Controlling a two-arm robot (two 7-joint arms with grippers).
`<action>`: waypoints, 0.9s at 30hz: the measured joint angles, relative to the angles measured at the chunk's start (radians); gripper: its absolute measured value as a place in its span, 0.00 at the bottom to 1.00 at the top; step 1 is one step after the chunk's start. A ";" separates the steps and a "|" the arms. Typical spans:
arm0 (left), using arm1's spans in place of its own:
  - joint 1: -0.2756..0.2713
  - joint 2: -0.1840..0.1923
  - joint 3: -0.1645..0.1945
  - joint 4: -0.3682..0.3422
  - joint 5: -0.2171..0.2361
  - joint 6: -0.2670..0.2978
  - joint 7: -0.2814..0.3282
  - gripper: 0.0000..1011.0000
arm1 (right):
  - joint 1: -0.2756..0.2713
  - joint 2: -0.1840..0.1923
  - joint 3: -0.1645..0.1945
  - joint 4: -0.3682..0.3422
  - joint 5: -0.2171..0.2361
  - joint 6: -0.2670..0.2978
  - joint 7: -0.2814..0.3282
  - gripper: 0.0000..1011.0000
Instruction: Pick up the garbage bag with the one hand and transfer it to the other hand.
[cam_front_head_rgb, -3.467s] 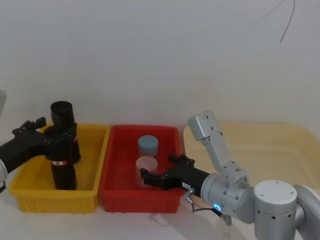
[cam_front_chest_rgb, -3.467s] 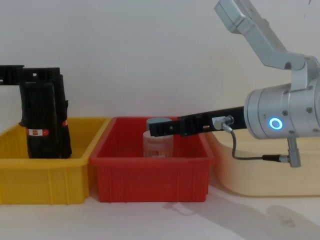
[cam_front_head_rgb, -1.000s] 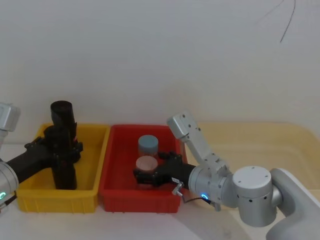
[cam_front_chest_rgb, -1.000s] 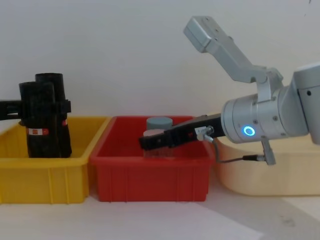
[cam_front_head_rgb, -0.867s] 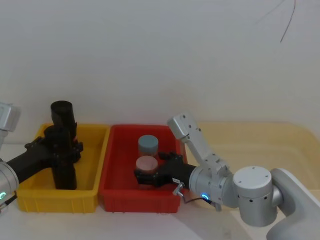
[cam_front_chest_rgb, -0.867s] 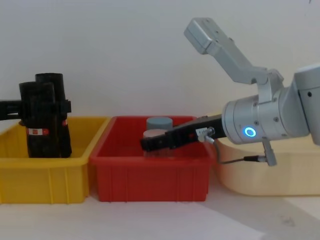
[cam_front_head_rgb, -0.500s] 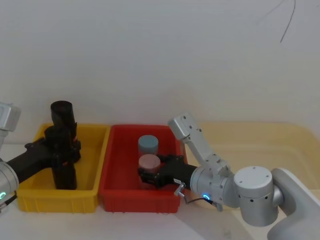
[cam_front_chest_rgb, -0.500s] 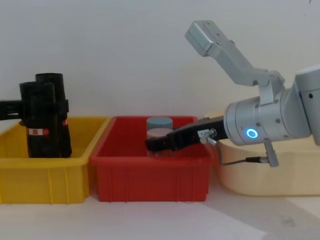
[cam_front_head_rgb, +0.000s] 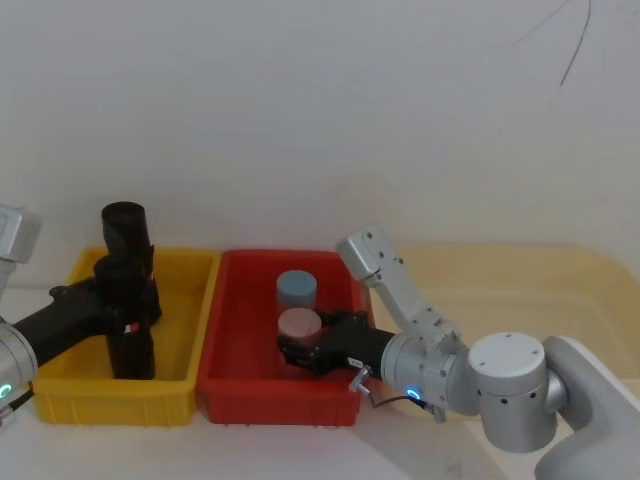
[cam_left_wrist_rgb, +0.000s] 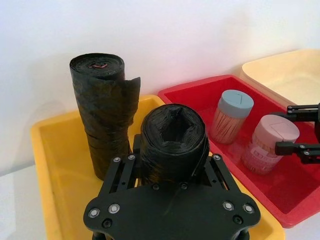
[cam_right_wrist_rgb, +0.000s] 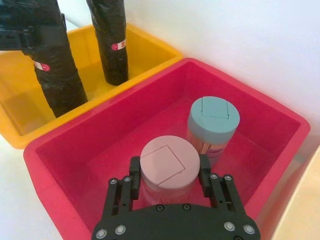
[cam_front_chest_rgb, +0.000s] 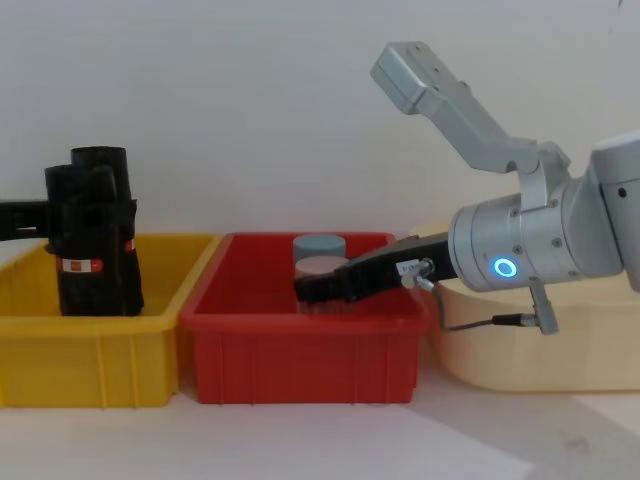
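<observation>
Left gripper (cam_left_wrist_rgb: 172, 156) is in the yellow bin (cam_front_head_rgb: 100, 405), fingers (cam_left_wrist_rgb: 122, 170) clamped on either side of the bag (cam_front_head_rgb: 132, 352). We see the bag upright inside the bin, label band (cam_front_chest_rgb: 75, 265) facing the chest camera. We can't tell if its base touches the bin floor. Just behind it stands the taller roll (cam_front_head_rgb: 123, 222), also upright; touching or a hair apart, we can't say which. Right gripper (cam_right_wrist_rgb: 169, 167) reaches into the red bin (cam_front_head_rgb: 270, 405) next door, fingers (cam_right_wrist_rgb: 134, 172) pinching the pink jar (cam_front_head_rgb: 298, 323) at its sides, just below the lid. We read that as contact on both sides. Blue jar (cam_front_head_rgb: 296, 288) sits just behind the pink one, upright, clear of the gripper. Right arm's ring (cam_front_chest_rgb: 503, 268) glows blue. Cream tray (cam_front_head_rgb: 560, 290) lies just right of the red bin.
</observation>
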 joint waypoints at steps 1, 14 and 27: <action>0.000 0.000 0.000 0.000 0.000 0.000 0.000 0.48 | 0.000 0.000 0.000 0.000 0.000 0.000 0.000 0.66; -0.008 0.006 0.004 -0.007 0.006 -0.005 0.000 0.40 | 0.002 0.002 0.000 -0.009 -0.009 -0.013 0.001 0.66; -0.085 0.023 0.010 -0.044 0.047 -0.029 -0.021 0.37 | 0.010 0.013 0.027 -0.086 -0.028 -0.068 -0.014 0.66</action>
